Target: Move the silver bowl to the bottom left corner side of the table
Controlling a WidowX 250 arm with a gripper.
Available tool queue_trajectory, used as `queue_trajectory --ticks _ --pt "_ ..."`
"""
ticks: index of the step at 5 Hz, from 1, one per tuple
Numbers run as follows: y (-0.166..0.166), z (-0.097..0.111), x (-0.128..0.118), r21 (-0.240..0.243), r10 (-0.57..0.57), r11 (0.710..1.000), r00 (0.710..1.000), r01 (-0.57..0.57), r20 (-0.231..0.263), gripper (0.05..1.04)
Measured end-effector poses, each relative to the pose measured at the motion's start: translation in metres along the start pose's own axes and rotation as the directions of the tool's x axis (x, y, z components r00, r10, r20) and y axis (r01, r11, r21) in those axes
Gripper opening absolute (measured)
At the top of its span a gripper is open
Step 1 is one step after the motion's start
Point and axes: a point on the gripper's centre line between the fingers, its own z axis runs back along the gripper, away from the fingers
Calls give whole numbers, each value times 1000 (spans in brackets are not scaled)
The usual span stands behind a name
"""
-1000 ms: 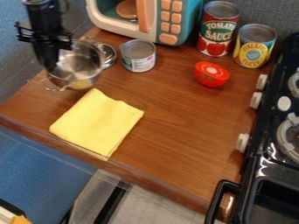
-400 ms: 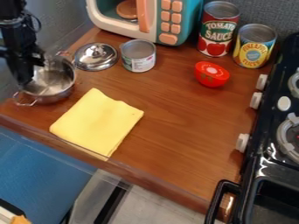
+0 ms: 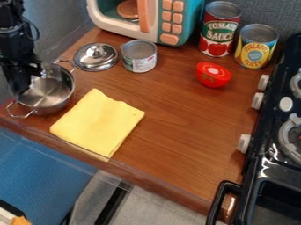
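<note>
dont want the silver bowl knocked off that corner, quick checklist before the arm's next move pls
- Bowl at the bottom left corner side: ok, the silver bowl is by the left corner of the table, near its front edge.
- Bowl upright: ok, its opening faces up.
- Gripper clear of the bowl: not ok, the gripper is down at the bowl's left side.
- Bowl released: cannot tell.
- Bowl not touching the yellow cloth: cannot tell, they lie very close.
- Lid out of the way: ok, the metal lid lies on the table behind the cloth.
</note>
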Motion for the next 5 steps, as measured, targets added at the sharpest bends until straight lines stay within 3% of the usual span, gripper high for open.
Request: queue_trajectory --ticks 1,2,3,4,5 --pt "-1 0 -1 15 -1 1000 1000 1 -11 258" --pt "-1 4 1 12 -12 1000 1000 12 9 533" --pt "-2 23 2 13 -26 1000 999 25 48 840" --pt "-4 38 4 4 -53 999 995 53 88 1023" --pt "-2 43 4 5 -55 998 994 55 96 1013"
